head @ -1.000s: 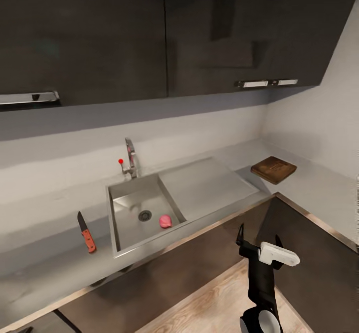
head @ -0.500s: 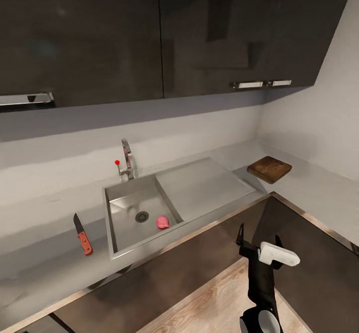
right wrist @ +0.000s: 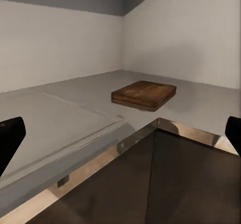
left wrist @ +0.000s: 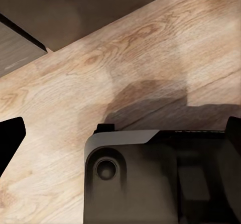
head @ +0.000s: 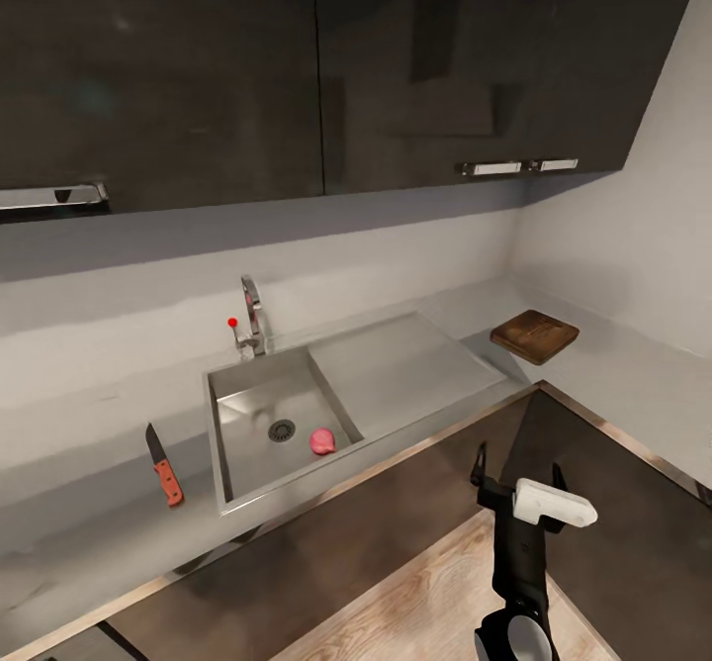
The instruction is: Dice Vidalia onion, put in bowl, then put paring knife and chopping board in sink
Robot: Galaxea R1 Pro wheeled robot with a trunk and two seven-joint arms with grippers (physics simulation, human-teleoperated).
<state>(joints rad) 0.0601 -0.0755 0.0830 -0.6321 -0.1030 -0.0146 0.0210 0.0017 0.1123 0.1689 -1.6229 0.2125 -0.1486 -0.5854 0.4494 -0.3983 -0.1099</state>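
Observation:
The pinkish-red Vidalia onion (head: 322, 440) lies in the steel sink (head: 259, 392) beside the drain. The paring knife (head: 164, 466), with a red-orange handle, rests on the grey countertop (head: 89, 532) left of the basin. The dark wooden chopping board (head: 535, 334) (right wrist: 144, 94) sits in the far right corner of the counter. My right gripper (head: 516, 473) (right wrist: 122, 133) hangs open and empty near the counter edge, in front of the dark cabinets. My left gripper (left wrist: 122, 133) is open over the wooden floor. The bowl is out of view.
A chrome tap (head: 252, 315) with a red knob stands behind the basin, and a flat drainboard (head: 396, 364) lies to its right. Dark wall cupboards (head: 316, 67) hang above. The counter turns a corner at right. Part of the robot's base (left wrist: 160, 179) is below the left gripper.
The head camera shifted slightly a second ago, moving the whole picture. The right gripper has barely moved. Onion, knife and board have not moved.

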